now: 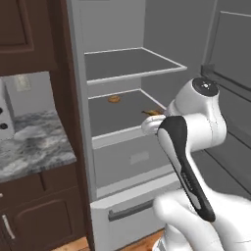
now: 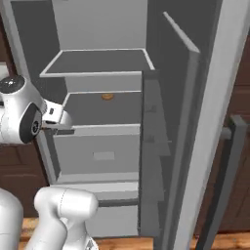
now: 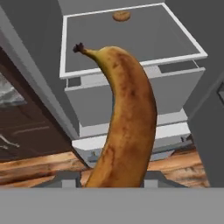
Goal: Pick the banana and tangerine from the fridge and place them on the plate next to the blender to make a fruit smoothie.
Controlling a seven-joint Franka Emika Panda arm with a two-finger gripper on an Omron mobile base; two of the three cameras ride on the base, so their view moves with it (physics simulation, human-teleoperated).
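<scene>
The gripper (image 3: 113,181) is closed on the banana (image 3: 124,118): in the hand view its two dark finger tips (image 3: 65,180) stand on either side of the fruit's lower end, and the banana rises straight up from between them, curving to a dark stem tip near the top left. The fruit is orange-brown with darker speckles. In the left base view a sliver of the banana (image 1: 153,112) shows just beyond the white wrist, level with the front edge of the lower shelf (image 1: 120,110) of the fridge (image 1: 112,29); whether it touches the shelf cannot be told. In the right base view the gripper (image 2: 61,128) sits at the left front corner of that same shelf, in front of the drawer front (image 2: 97,154) below it.

Farther back on the lower shelf, near its rear edge and about midway across, lies a small flat round tan item (image 1: 114,99), well apart from the gripper. The upper shelf (image 1: 130,63) is above. The fridge door (image 2: 205,122) stands open at the right. Left of the fridge a speckled grey counter (image 1: 29,142) tops dark brown cabinets (image 1: 39,215).
</scene>
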